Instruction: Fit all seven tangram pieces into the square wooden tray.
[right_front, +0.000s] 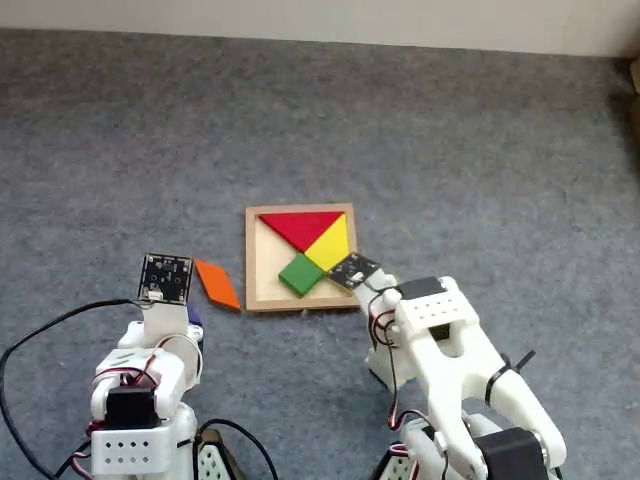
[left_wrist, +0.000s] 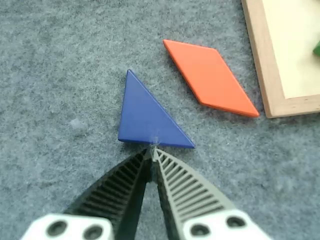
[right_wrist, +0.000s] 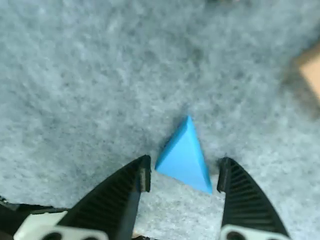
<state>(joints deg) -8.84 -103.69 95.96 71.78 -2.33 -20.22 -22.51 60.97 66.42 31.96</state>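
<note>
**On grey carpet: three pieces in the tray, three outside it**

From the high view, the square wooden tray (right_front: 250, 262) lies on the grey carpet (right_front: 450, 130) ahead of the two arms. Inside it, a red triangle (right_front: 300, 228) fills the far side and a yellow triangle (right_front: 334, 243) lies along the right. A green square (right_front: 300, 274) sits turned on its corner near the front rim, and the three pieces touch one another. An orange parallelogram (right_front: 217, 284) lies on the carpet just beside the tray's left rim. The left arm (right_front: 150, 385) stands near that parallelogram. The wrist of the right arm (right_front: 450, 350) hangs over the tray's near right corner.

From the left wrist view, the left gripper (left_wrist: 151, 151) has its fingers pressed together with nothing between them. Their tips meet one edge of a dark blue triangle (left_wrist: 145, 117) that lies flat on the carpet. The orange parallelogram lies just past it, a narrow strip of carpet between the two. The tray's corner is beyond that, with a sliver of green inside.

From the right wrist view, the right gripper (right_wrist: 184, 173) has its fingers spread wide. A light blue triangle (right_wrist: 184, 150) sits on the carpet between them, close to both tips. I cannot tell whether either tip touches it.
</note>
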